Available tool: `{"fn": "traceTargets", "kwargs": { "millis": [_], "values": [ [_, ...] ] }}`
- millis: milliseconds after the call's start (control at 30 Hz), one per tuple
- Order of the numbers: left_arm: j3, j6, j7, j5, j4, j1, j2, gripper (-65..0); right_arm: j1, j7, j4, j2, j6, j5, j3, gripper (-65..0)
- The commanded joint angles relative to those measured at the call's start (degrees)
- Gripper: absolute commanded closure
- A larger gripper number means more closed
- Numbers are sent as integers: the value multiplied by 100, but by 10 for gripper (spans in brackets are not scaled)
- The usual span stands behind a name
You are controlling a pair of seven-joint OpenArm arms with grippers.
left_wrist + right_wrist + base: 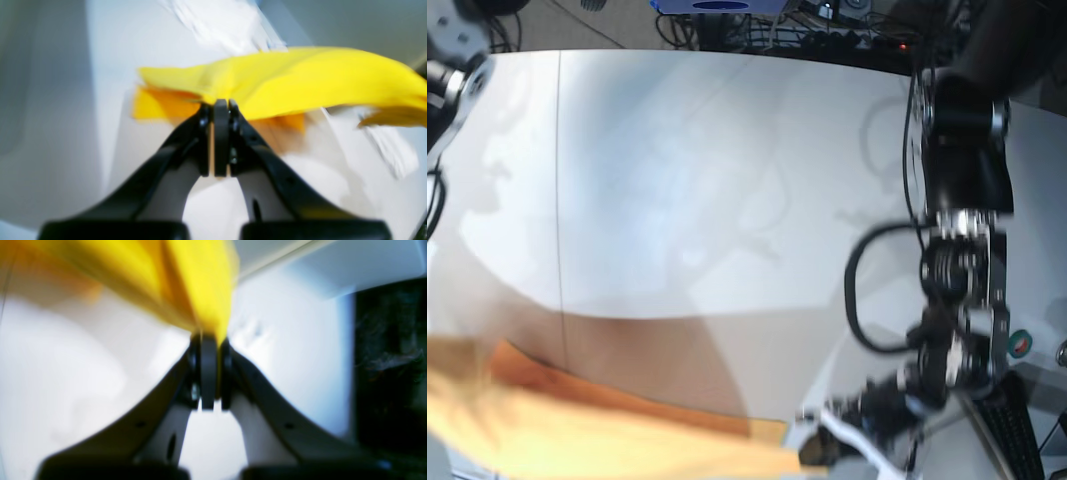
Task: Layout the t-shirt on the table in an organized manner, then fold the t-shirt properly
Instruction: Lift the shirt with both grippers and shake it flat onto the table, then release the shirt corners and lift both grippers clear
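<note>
Left wrist view shows, nearest the lens, the left gripper (221,106) with its black fingers (221,140) pressed together on an edge of the t-shirt (283,83). The cloth looks bright yellow here and stretches as a blurred band from the pinch toward the right edge, with a darker orange layer hanging under it. Beyond it lies the pale table (133,50), blurred.

In the right wrist view the right gripper (209,340) likewise has its fingers (208,373) closed tight, pinching a fold of the t-shirt (186,280), which rises from the pinch toward the upper left of the picture. The white table (283,340) spreads behind, and a dark area shows past its right edge.

In the base view the t-shirt (577,430) appears as a blurred orange strip along the bottom edge, running from the lower left corner to near the left arm's end (847,440) at lower right. The table (727,180) fills the rest, crossed by a thin dark seam line (560,200) on the left. At the far edge, cables (827,30) lie beyond the tabletop.
</note>
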Motion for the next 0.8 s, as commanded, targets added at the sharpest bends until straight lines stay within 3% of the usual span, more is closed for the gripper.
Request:
{"fn": "traceTargets", "kwargs": {
  "millis": [0,100,233,367,767],
  "values": [
    [-44,21,-137,-21,139,205,-130,0,-122,-9,9,-4,-42,-131,181,0],
    [-44,21,-154,-12,34,1119,-270,0,-764,386,-413,-364,-42,-131,506,0],
    [-36,4,-629,638,-511,1937,-297,0,-1204,905,-1415,-470,-42,-131,656,0],
    [-36,-5,-1200,1227,-802,2491,-279,0,-1424,966,-1996,-461,-42,-131,656,0],
    [-115,-5,-1332,1289,-353,3555,-306,0,-2276,966,-2066,-478,-42,-131,656,0]
  ]
}}
